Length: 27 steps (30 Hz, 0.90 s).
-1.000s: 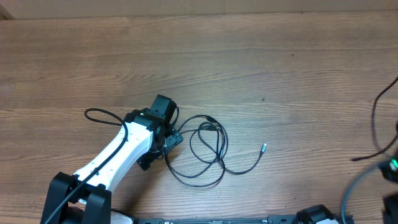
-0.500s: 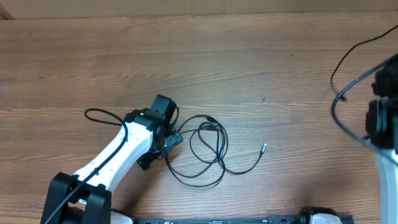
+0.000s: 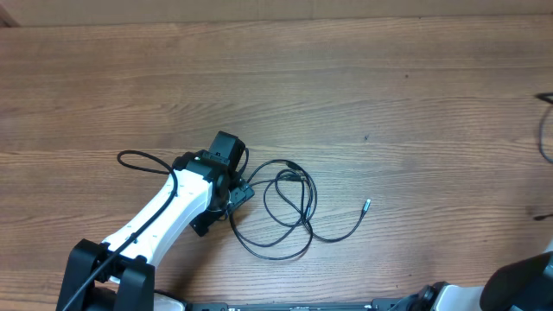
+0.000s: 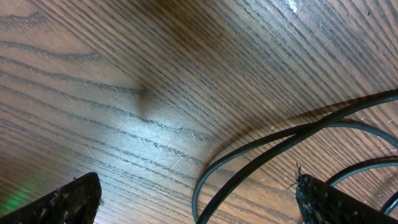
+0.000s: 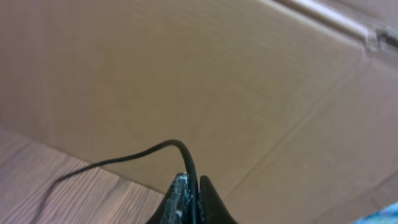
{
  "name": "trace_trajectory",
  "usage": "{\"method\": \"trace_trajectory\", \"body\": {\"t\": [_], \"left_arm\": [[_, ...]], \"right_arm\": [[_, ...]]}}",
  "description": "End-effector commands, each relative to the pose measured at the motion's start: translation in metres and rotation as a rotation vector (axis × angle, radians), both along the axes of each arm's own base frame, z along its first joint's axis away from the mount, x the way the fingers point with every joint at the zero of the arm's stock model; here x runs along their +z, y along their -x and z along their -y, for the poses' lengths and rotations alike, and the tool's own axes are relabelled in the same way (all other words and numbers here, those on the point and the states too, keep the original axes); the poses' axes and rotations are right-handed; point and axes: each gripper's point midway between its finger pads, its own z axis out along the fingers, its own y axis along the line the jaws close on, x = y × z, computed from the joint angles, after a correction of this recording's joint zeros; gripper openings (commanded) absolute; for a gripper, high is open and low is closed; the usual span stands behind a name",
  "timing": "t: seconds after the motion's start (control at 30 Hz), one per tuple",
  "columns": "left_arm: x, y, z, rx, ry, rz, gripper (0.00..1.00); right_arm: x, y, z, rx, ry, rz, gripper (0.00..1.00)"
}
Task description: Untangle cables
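Lying in loose overlapping loops near the table's (image 3: 363, 78) front edge, left of its middle, the cable (image 3: 289, 212) rests as before, its silvery plug (image 3: 365, 206) pointing toward the middle. A second cable (image 5: 124, 158), held in a big loop at the right edge half a second ago, now shows overhead only as a thin arc there. The right arm (image 3: 527, 285) has swung almost out of that view. The right gripper (image 5: 189, 190) is pinched on this cable, facing a brown board (image 5: 261, 87). The left gripper (image 4: 199, 199) sits low with jaws wide, strands crossing the table between its fingers (image 4: 62, 199). The left arm (image 3: 164, 216) reaches from the front-left corner, unmoved.
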Motion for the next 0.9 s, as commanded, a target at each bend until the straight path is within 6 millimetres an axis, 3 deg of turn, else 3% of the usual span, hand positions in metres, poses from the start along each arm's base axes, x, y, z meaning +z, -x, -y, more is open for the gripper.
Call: {"method": "trace_trajectory", "body": {"t": [0.0,0.23,0.37,0.5,0.53,0.63,0.67,0.87], "left_arm": [[0.003,-0.004,-0.003,0.015,-0.012,0.017,0.99],[0.003,-0.004,-0.003,0.015,-0.012,0.017,0.99],[0.003,-0.004,-0.003,0.015,-0.012,0.017,0.99],[0.003,-0.004,-0.003,0.015,-0.012,0.017,1.0],[0.003,-0.004,-0.003,0.015,-0.012,0.017,0.99],[0.003,-0.004,-0.003,0.015,-0.012,0.017,1.0],[0.003,-0.004,-0.003,0.015,-0.012,0.017,0.99],[0.003,-0.004,-0.003,0.015,-0.012,0.017,1.0]], "right_arm": [[0.003,0.002,0.016,0.064,-0.067,0.188,0.04],[-0.058,0.0,0.061,0.231,-0.279,0.24,0.04],[-0.113,0.004,0.088,0.217,-0.389,0.233,0.04],[-0.166,0.006,0.1,0.19,-0.498,0.222,0.07],[-0.177,0.007,0.101,0.17,-0.521,0.232,0.18],[-0.191,0.007,0.102,0.148,-0.553,0.245,0.86],[-0.191,0.006,0.102,0.144,-0.556,0.252,1.0],[-0.162,0.002,0.089,0.159,-0.535,0.293,1.0]]}}
